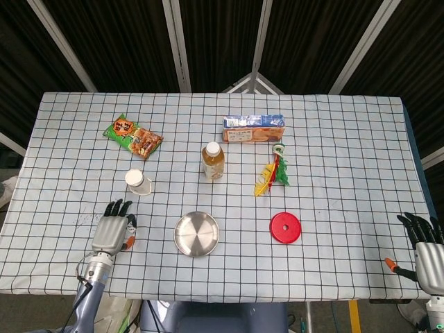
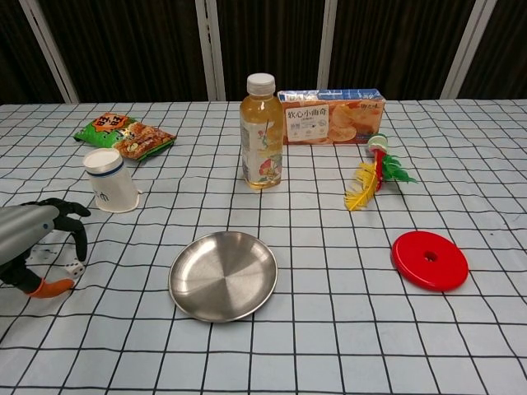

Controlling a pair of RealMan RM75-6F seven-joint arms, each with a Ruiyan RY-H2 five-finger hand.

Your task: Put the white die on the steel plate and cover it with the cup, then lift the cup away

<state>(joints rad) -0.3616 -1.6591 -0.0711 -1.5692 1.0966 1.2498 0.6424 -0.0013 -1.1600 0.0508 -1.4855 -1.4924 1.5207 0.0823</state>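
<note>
Left hand (image 2: 33, 239) nearest, low over surface (image 2: 329, 329), fingers curled above white die (image 2: 75, 268), not gripping it; die lies on cloth beneath fingertips. Steel plate (image 2: 223, 276) bare, right of die. Cup (image 2: 109, 180) upside down behind hand. Right hand (image 1: 424, 246) at right edge, fingers spread, holding nothing.

table (image 1: 333, 139) checked cloth | on it: steel plate (image 2: 223, 275), cup (image 2: 109, 180), white die (image 2: 75, 268), bottle (image 2: 261, 132), snack bag (image 1: 132, 136), box (image 1: 253, 128), red disc (image 2: 429, 260), feather toy (image 2: 375, 173)
</note>
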